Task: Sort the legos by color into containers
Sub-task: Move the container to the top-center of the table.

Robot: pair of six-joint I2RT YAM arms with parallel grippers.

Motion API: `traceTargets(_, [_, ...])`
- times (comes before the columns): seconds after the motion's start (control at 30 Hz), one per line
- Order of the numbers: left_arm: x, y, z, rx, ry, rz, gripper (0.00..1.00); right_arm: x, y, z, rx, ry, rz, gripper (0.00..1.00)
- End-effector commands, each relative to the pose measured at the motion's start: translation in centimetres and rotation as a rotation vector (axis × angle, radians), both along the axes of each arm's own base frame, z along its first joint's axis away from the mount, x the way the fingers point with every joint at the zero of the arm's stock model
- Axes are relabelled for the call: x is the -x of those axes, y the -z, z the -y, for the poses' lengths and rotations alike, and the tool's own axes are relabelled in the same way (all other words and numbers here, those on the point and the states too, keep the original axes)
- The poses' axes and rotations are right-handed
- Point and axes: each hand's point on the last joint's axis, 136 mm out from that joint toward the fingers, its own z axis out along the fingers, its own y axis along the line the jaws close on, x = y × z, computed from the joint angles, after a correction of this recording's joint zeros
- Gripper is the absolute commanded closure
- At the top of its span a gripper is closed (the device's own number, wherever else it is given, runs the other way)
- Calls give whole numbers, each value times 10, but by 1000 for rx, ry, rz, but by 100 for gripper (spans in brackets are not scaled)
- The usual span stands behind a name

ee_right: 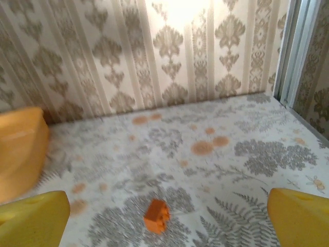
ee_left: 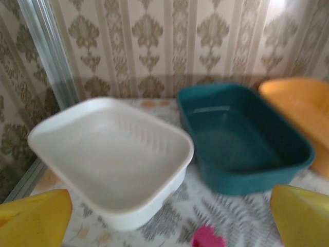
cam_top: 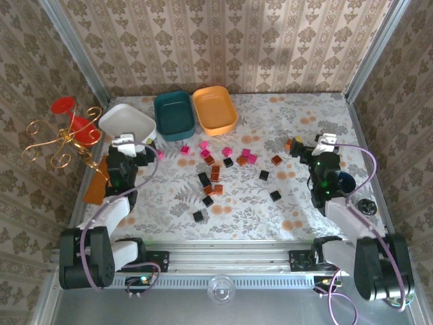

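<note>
Several legos in pink [cam_top: 226, 151], orange-red [cam_top: 215, 172] and black [cam_top: 275, 195] lie scattered over the middle of the table. Three containers stand at the back: white [cam_top: 127, 122], teal [cam_top: 174, 115] and orange [cam_top: 214, 110]. My left gripper [cam_top: 145, 150] is open just in front of the white tray [ee_left: 110, 154], with a pink lego [ee_left: 208, 237] on the cloth between its yellow fingertips [ee_left: 36, 218]. The teal tray [ee_left: 241, 139] sits right of the white one. My right gripper [cam_top: 302, 148] is open, well above the cloth, and a lone orange lego [ee_right: 157, 215] lies below its fingertips [ee_right: 300, 216], untouched.
A red and gold ornament stand [cam_top: 67, 128] rises at the far left, with an orange-brown mat [cam_top: 97, 188] below it. A blue cup [cam_top: 346, 180] sits behind my right wrist. Patterned walls and metal posts [ee_right: 290, 51] close in the table.
</note>
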Motion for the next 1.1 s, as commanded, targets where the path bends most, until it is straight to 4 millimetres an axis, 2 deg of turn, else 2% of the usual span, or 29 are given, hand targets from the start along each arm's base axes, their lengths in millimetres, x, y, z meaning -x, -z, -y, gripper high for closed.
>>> traceTargets(0.0, [-7,20,5,182,-7,-188,1,3,10,-19,-203,-61,-100,3])
traceTargets(0.1, [-35,31,8,255,-27,-325,6,-7,6,-58,-256,-183,-164,4])
traceTargets(0.2, [-70,37,15,323,-11,-399,6,-14,10,-96,-210,-273,-224,3])
traceTargets(0.27, [-95,41,16,336,-17,-450,2,-17,16,-114,-176,-317,-250,3])
traceTargets(0.33, [-117,49,16,335,-18,-493,0,-17,24,-123,-164,-337,-272,3])
traceTargets(0.47, [-151,70,11,333,-36,-586,0,-13,32,-123,-159,-336,-275,3])
traceTargets(0.6, [-173,85,9,324,-34,-655,0,-7,31,-117,-142,-321,-262,2])
traceTargets(0.77, [-200,98,20,320,40,-726,0,-4,31,-113,-133,-307,-249,2])
traceTargets(0.9, [-208,111,34,283,103,-783,0,-4,32,-114,-133,-309,-254,2])
traceTargets(1.0, [-202,118,50,257,176,-834,5,-4,34,-112,-132,-302,-259,2])
traceTargets(1.07, [-195,119,69,235,247,-846,7,-4,36,-112,-131,-297,-262,2])
